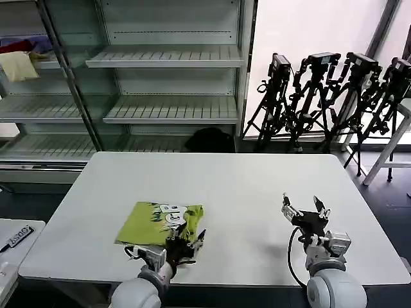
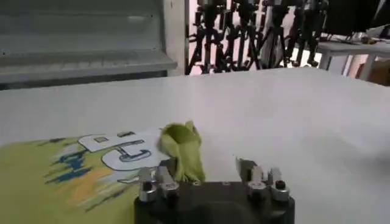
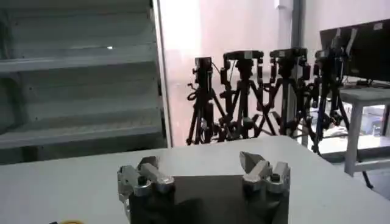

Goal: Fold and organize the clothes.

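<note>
Lime-green T-shirt [image 1: 160, 223] lies folded near the tabletop's [image 1: 244, 186] front edge. Left gripper [image 1: 186, 242], fingers spread, has a bunched corner between them; lifting may snag and unfold it. Right gripper [image 1: 305, 212] waits open, well apart.

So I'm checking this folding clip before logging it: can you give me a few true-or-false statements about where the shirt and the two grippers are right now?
1. The T-shirt lies on the white table. True.
2. The shirt is spread out flat with both sleeves showing. False: it is folded into a compact shape, with the white printed graphic facing up.
3. The left gripper is at the shirt's near right corner, open, with a bunched bit of fabric between its fingers. True.
4. The right gripper is shut on the shirt. False: it is open, held above bare table well away from the shirt.
5. The camera tripods stand on the table. False: they stand on the floor behind it.
</note>
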